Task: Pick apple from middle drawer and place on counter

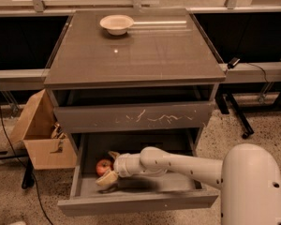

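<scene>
The apple [103, 166], small and red, lies at the left of the pulled-out middle drawer [136, 202], on its grey floor. My gripper [109, 167] reaches into the drawer from the right on the white arm [178, 164]. It is open, with one pale finger behind the apple and the other finger [107, 179] in front of it, so the apple sits between them. The counter [145, 55] is the flat grey-brown cabinet top above.
A cream bowl [116, 24] stands at the back left of the counter. The shut drawer front with pale scratches [136, 118] overhangs the open drawer. An open cardboard box [40, 137] stands left of the cabinet. A black table leg [234, 111] and cables are at the right.
</scene>
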Tool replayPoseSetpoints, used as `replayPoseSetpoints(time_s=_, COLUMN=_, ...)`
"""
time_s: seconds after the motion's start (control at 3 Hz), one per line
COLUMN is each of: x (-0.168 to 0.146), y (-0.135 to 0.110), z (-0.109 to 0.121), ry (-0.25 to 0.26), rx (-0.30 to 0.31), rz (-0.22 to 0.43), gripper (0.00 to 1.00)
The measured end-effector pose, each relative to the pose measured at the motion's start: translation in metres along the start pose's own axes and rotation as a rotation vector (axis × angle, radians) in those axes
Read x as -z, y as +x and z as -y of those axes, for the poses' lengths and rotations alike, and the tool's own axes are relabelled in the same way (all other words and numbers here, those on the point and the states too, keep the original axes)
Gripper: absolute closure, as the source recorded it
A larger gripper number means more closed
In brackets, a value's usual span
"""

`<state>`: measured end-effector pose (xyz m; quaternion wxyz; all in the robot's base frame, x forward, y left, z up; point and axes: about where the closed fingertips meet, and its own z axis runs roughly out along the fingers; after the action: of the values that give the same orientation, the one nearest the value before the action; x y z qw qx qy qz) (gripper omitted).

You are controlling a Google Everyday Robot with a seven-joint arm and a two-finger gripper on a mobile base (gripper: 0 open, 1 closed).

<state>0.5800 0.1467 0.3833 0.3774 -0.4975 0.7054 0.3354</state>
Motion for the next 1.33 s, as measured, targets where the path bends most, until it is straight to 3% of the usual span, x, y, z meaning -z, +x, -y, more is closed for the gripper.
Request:
replayPoseSetpoints(time_s=0.67, x=0.01, y=0.015, z=-0.001, ry=0.02, rx=-0.011, rz=-0.045, gripper=0.66)
replayPoseSetpoints(time_s=1.0, x=0.039, y=0.007, z=-0.003, ry=0.03, rx=0.012, rz=-0.005, gripper=0.95)
replayPoseSetpoints(time_s=1.33, x=0.105, y=-0.01, z=0.0, ry=0.04, rx=0.051, rz=0.03, gripper=1.0)
